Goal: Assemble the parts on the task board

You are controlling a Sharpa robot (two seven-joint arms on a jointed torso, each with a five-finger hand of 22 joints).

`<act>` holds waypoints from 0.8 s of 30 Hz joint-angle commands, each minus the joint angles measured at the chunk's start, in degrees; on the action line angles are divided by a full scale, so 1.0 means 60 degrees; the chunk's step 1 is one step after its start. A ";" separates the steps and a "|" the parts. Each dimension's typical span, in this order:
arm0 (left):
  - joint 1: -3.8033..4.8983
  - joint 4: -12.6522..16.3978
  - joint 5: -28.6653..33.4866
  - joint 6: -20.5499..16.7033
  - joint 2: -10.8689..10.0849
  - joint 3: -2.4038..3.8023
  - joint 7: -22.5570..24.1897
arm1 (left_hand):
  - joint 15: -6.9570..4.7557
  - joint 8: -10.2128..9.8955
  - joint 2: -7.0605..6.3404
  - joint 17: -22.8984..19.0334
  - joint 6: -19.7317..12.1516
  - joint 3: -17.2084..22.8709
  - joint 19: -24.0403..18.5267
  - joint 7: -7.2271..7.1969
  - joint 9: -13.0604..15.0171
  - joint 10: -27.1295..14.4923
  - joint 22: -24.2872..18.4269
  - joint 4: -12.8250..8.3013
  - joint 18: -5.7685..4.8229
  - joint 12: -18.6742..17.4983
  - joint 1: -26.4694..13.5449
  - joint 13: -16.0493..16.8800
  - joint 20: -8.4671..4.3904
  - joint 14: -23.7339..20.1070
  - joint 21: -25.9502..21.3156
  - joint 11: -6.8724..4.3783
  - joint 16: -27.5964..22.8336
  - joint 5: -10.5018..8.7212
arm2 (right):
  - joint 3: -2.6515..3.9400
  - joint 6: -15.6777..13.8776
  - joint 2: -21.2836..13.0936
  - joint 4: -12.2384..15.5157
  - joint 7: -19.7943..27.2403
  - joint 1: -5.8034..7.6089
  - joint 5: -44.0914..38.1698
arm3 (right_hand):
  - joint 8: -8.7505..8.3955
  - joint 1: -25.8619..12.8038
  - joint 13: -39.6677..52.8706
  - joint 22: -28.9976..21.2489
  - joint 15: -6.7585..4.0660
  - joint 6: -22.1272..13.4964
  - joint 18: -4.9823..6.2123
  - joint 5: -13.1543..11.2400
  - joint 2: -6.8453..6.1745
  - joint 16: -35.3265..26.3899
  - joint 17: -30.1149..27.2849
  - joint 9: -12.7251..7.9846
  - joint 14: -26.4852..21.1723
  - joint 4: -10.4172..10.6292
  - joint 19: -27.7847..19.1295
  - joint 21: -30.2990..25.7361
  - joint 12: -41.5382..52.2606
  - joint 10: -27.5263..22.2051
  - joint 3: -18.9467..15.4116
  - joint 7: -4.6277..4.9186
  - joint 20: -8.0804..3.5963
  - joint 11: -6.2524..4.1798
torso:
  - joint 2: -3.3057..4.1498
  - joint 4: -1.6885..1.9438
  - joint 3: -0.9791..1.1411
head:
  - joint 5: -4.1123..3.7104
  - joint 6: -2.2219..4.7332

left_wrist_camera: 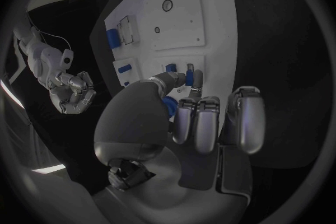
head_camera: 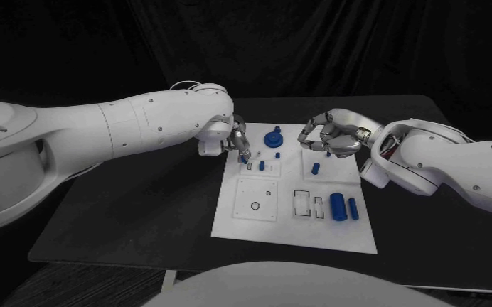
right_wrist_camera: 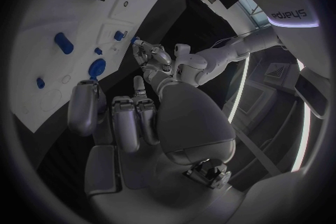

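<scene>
The task board (head_camera: 292, 232) lies mid-table with blue parts (head_camera: 338, 206) on it, and you should judge insertion in hand: the left hand (head_camera: 238, 140) pinches a small blue part (head_camera: 243, 158) over the board's far-left area, needing alignment, while the right hand (head_camera: 330, 138) hovers clenched, empty.

Two white arms showing glossy rounded shells, small dark screw heads dotting the left arm (head_camera: 123, 126). Thin pale cable looping at its wrist. Right arm (head_camera: 436, 161) showing a dark gap with red inside near the wrist. Left hand (head_camera: 236, 140) and right hand (head_camera: 333, 136) gleaming silver, segmented. "Sharpa" lettering showing on a white shell (right_wrist_camera: 288, 14).
</scene>
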 commanded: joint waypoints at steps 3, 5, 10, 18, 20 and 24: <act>-0.0102 0.0043 0.0186 -0.0452 0.0002 0.0008 0.0187 | -0.0055 -0.0029 0.0081 0.2516 0.0681 0.0488 0.0127 -0.0675 0.0365 0.0755 0.1872 -0.0508 -0.0051 -0.0032 0.0055 0.2088 -0.0045 0.1010 -0.0031 -0.0067 0.0025 0.0058 | 0.0006 0.0056 -0.0018 -0.0034 -0.0140 -0.0057 -0.0055 | -0.0057 0.0024 0.2513 0.1468 0.0005 0.0047 0.0072 0.0056 0.0085 0.0024 0.2516 -0.0014 0.1009 0.0013 -0.0097 -0.0078 0.0014 0.1011 0.0057 0.0000 -0.0006 -0.0005 | -0.0010 -0.0023 -0.0031 | 0.0027 -0.0002; -0.0139 0.0036 0.0186 -0.0541 0.0003 0.0008 0.0206 | -0.0055 -0.0045 0.0087 0.2516 0.0676 0.0496 0.0125 -0.0672 0.0363 0.0739 0.1870 -0.0516 -0.0050 -0.0054 0.0050 0.2064 -0.0046 0.1010 -0.0038 -0.0065 0.0025 0.0059 | 0.0006 0.0048 -0.0018 -0.0045 -0.0135 -0.0072 -0.0055 | -0.0057 0.0024 0.2513 0.1468 0.0005 0.0047 0.0072 0.0056 0.0085 0.0024 0.2516 -0.0014 0.1009 0.0013 -0.0097 -0.0078 0.0014 0.1011 0.0057 0.0000 -0.0006 -0.0005 | -0.0002 -0.0032 -0.0033 | 0.0030 -0.0002; -0.0205 0.0017 0.0187 -0.0775 0.0006 0.0008 0.0278 | -0.0055 -0.0052 0.0091 0.2516 0.0677 0.0501 0.0122 -0.0672 0.0364 0.0727 0.1868 -0.0525 -0.0048 -0.0071 0.0048 0.2046 -0.0046 0.1010 -0.0045 -0.0065 0.0025 0.0066 | 0.0006 0.0044 -0.0016 -0.0063 -0.0130 -0.0105 -0.0055 | -0.0058 0.0040 0.2513 0.1455 0.0002 0.0054 0.0079 0.0087 0.0094 0.0024 0.2516 -0.0024 0.1009 0.0010 -0.0115 -0.0111 0.0014 0.1011 0.0078 -0.0002 -0.0010 -0.0008 | -0.0006 -0.0014 -0.0025 | 0.0029 -0.0002; -0.0336 -0.0020 0.0187 -0.0935 0.0049 0.0007 0.0349 | -0.0049 -0.0089 0.0109 0.2516 0.0661 0.0503 0.0115 -0.0660 0.0369 0.0697 0.1863 -0.0535 -0.0045 -0.0113 0.0011 0.2005 -0.0044 0.1010 -0.0067 -0.0054 0.0025 0.0030 | 0.0006 0.0059 0.0002 -0.0110 -0.0117 -0.0168 -0.0055 | -0.0059 0.0123 0.2513 0.1438 -0.0008 0.0070 0.0088 0.0202 0.0098 0.0024 0.2516 -0.0056 0.1009 -0.0045 -0.0135 -0.0162 0.0014 0.1011 0.0157 -0.0005 -0.0022 -0.0015 | 0.0000 -0.0007 -0.0024 | 0.0046 -0.0002; -0.0359 -0.0040 0.0187 -0.0967 0.0060 0.0007 0.0374 | -0.0046 -0.0107 0.0122 0.2516 0.0649 0.0505 0.0105 -0.0655 0.0373 0.0683 0.1856 -0.0545 -0.0040 -0.0133 0.0002 0.1984 -0.0043 0.1010 -0.0091 -0.0050 0.0025 0.0006 | 0.0006 0.0064 0.0010 -0.0123 -0.0110 -0.0184 -0.0055 | -0.0059 0.0129 0.2513 0.1431 -0.0009 0.0073 0.0093 0.0218 0.0098 0.0024 0.2516 -0.0060 0.1009 -0.0050 -0.0147 -0.0182 0.0014 0.1011 0.0165 -0.0004 -0.0024 -0.0015 | -0.0001 -0.0002 -0.0027 | 0.0039 -0.0002; -0.0393 -0.0093 0.0187 -0.1041 0.0081 0.0007 0.0412 | -0.0041 -0.0130 0.0136 0.2516 0.0634 0.0508 0.0103 -0.0650 0.0378 0.0650 0.1854 -0.0562 -0.0040 -0.0179 -0.0002 0.1938 -0.0040 0.1010 -0.0099 -0.0045 0.0025 -0.0025 | 0.0006 0.0068 0.0016 -0.0151 -0.0098 -0.0219 -0.0055 | -0.0059 0.0133 0.2513 0.1425 -0.0009 0.0074 0.0096 0.0232 0.0097 0.0024 0.2516 -0.0063 0.1009 -0.0053 -0.0156 -0.0197 0.0014 0.1011 0.0171 -0.0003 -0.0024 -0.0015 | 0.0002 -0.0011 -0.0029 | 0.0045 -0.0002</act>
